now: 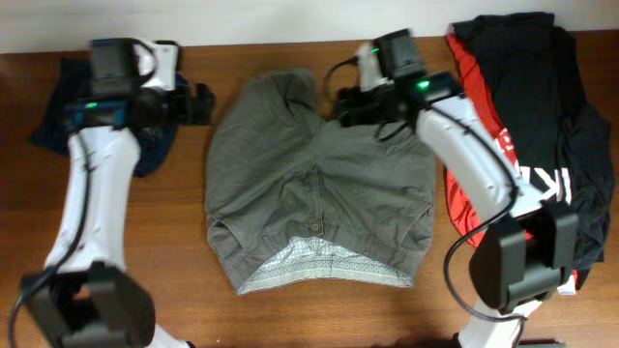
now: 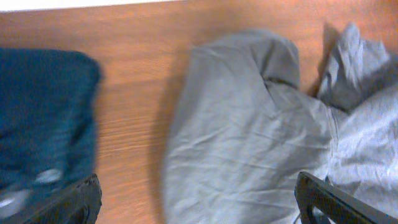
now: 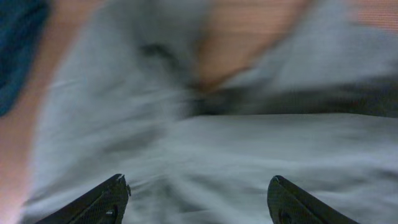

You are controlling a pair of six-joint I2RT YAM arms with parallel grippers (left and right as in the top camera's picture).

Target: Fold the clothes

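I see the shorts (image 1: 319, 184) spread in the middle of the surface (image 1: 164, 261), waistband toward the arm bases with the paler lining (image 1: 319, 263) showing, legs pointing away. My left gripper (image 1: 200, 103) hangs just beside the leg on its side, fingers apart and empty. My right gripper (image 1: 350, 104) is over the other leg, also spread wide; its wrist view is blurred. A navy garment (image 1: 53, 121) lies far left, and red and black T-shirts (image 1: 542, 106) far right.

Only writing I can spot is some big white lettering (image 1: 553, 182) on the red T-shirt (image 1: 462, 60), right of the shorts (image 1: 319, 184). It's half covered, so I can't make out a word. Nothing else readable.
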